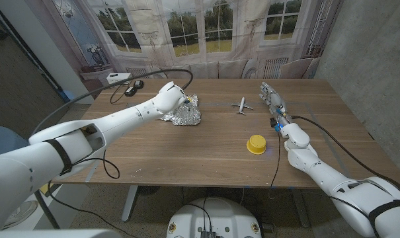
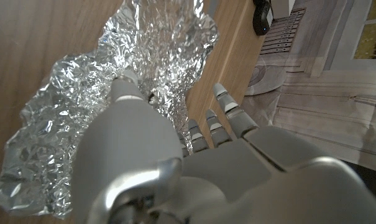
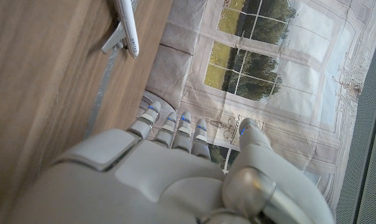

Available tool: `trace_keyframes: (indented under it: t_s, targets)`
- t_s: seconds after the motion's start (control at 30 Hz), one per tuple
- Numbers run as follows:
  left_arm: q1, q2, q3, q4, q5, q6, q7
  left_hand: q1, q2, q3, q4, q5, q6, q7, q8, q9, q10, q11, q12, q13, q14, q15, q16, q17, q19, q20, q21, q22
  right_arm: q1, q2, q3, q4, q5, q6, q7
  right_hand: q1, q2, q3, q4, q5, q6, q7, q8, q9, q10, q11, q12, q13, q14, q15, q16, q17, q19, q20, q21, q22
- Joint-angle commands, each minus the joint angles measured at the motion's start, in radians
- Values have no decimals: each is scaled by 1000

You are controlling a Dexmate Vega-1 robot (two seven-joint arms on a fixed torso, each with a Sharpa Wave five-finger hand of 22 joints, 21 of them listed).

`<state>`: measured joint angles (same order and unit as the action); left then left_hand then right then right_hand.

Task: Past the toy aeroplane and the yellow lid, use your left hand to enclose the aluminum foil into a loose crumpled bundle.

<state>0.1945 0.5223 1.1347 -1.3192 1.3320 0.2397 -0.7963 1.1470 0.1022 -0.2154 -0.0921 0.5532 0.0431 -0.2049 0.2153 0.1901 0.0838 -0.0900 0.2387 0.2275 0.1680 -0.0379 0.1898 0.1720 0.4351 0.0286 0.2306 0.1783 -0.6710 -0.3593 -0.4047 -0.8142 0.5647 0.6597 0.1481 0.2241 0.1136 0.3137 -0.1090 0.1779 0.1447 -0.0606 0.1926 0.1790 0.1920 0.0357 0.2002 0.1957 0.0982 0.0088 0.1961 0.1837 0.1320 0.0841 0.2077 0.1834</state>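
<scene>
A crinkled sheet of aluminum foil (image 1: 184,116) (image 2: 88,112) lies on the far left of the table, spread out with raised folds. My left hand (image 1: 169,97) (image 2: 156,155) hovers over its far-left part; its thumb touches the foil while the other fingers reach out past the sheet's edge, and nothing is held. The white toy aeroplane (image 1: 242,106) (image 3: 127,28) sits at the far middle. The yellow lid (image 1: 256,144) lies nearer, right of centre. My right hand (image 1: 272,98) (image 3: 188,162) waits right of the aeroplane, fingers straight and apart, empty.
A black cable loops behind the foil, and small dark devices (image 1: 134,84) lie at the table's far left corner. A cable runs along my right arm (image 1: 305,149). Curtained windows stand behind the table's far edge.
</scene>
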Motion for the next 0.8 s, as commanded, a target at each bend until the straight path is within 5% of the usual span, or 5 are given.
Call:
trace_keyframes:
  t_s: [0.03, 0.5, 0.6, 0.67, 0.8]
  targets:
    - [34, 2, 11, 13, -70, 42, 136, 16, 11, 12, 6, -90, 140, 31, 33, 6, 102, 13, 42, 9, 119, -55, 30, 7, 89, -11, 25, 8, 25, 6, -4, 37, -4, 7, 7, -5, -2, 3, 5, 6, 9, -4, 0, 4, 9, 3, 9, 3, 7, 3, 4, 3, -4, -2, 1, 2]
    - [112, -2, 3, 15, -98, 191, 329, 108, 64, 59, -10, -133, 430, 117, 118, 34, 313, -10, 131, 81, 416, -148, 82, 20, 337, -106, 130, 23, 40, 14, -8, 71, -10, 23, 7, -7, -2, 4, 5, 7, 14, -3, 1, 4, 17, 5, 10, 3, 14, 8, 5, 3, -5, -2, 1, 2]
    - [113, -3, -3, 11, -123, 196, 325, 114, 76, 83, 2, -158, 575, 210, 160, 35, 301, 6, 112, 78, 420, -145, 62, 19, 344, -111, 143, 24, 37, 12, -7, 65, -7, 21, 9, -8, -2, 4, 6, 7, 15, -3, 1, 4, 16, 5, 9, 3, 15, 9, 5, 3, -5, -2, 1, 2]
    - [109, -6, -4, 12, -139, 197, 313, 94, 82, 99, 29, -180, 689, 312, 181, 26, 296, 26, 96, 69, 418, -146, 47, 21, 341, -119, 148, 23, 34, 12, -5, 63, -3, 22, 11, -9, -2, 5, 6, 7, 15, -3, 1, 4, 17, 0, 9, 3, 15, 10, 5, 3, -4, -2, 1, 2]
    - [112, -10, -15, 14, -180, 206, 320, 39, 98, 124, 90, -208, 840, 392, 191, 7, 329, 46, 86, 50, 448, -152, 47, 25, 363, -130, 166, 23, 27, 8, -4, 53, -4, 23, 7, -10, -1, 5, 7, 7, 16, -4, 1, 4, 17, 2, 9, 3, 15, 10, 5, 3, -4, -2, 1, 2]
